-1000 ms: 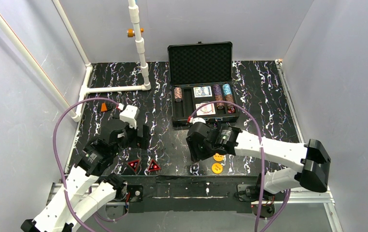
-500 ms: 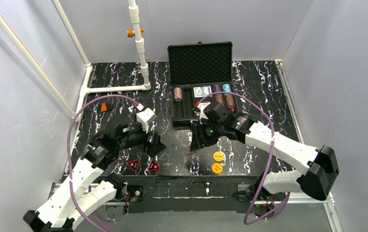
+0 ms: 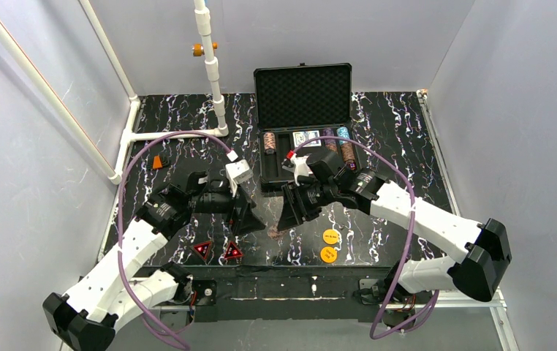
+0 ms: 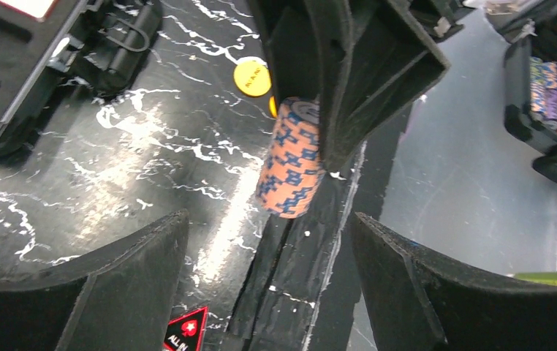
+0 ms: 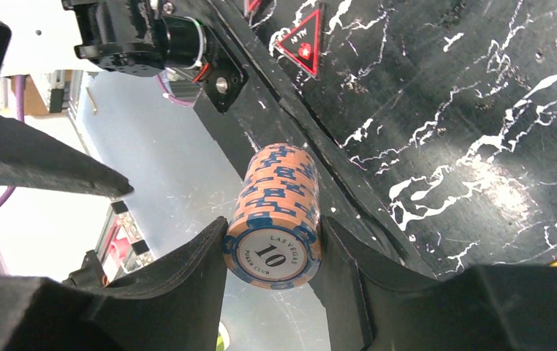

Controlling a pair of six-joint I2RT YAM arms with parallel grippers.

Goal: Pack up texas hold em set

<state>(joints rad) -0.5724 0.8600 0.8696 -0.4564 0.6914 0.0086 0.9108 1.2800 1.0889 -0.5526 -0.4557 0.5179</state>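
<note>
Right wrist view: an orange-and-blue chip stack (image 5: 279, 197) is gripped sideways between the fingers of the right claw (image 5: 272, 252), with its "10" face turned toward the camera and both flanks pressed by the pads. Beyond the stack, the near edge of the table (image 5: 480, 146) is seen running diagonally, and a red-black triangle (image 5: 302, 38) lies just inside that edge. In the left wrist view, the left claw (image 4: 268, 227) is spread wide and grasps nothing; the stack is seen just ahead of its fingertips, not between them. From above, the two claws are seen facing each other over the marbled table, tips near but apart. The open case (image 3: 303, 95) stands just behind the right claw, its front rim close to the wrist. Two orange discs (image 3: 330, 237) lie on the near side of the right claw, short of the table edge.
</note>
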